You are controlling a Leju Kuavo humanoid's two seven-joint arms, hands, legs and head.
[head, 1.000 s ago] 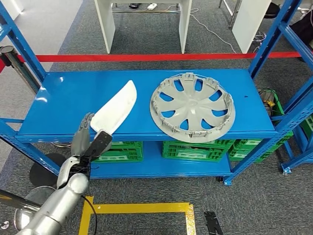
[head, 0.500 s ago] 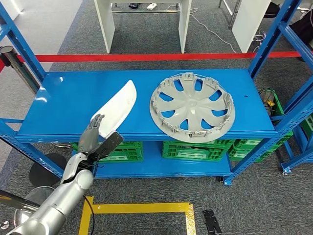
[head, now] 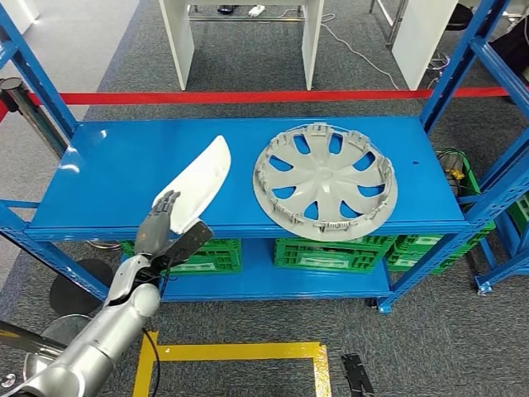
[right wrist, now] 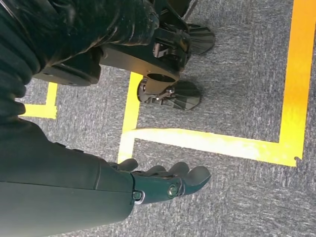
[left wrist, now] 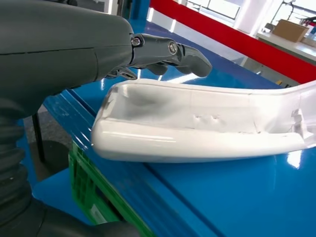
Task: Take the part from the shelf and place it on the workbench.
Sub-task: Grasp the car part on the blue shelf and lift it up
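One white part [head: 197,183] and one hubcap [head: 324,179] lie on the shelf [head: 106,169]; left hand [head: 164,234] fingers released at the part, right hand [right wrist: 164,181] fingers released.

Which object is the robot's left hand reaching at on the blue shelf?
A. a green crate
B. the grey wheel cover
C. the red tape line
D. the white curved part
D: the left hand sits open at the near end of the white curved part, fingers over its edge.

Shelf [head: 112,165] top level: long curved part [head: 198,184] at centre-left, wheel cover [head: 324,180] to its right, apart; crates [head: 324,252] on the level below; left hand [head: 164,231] at the part's near end
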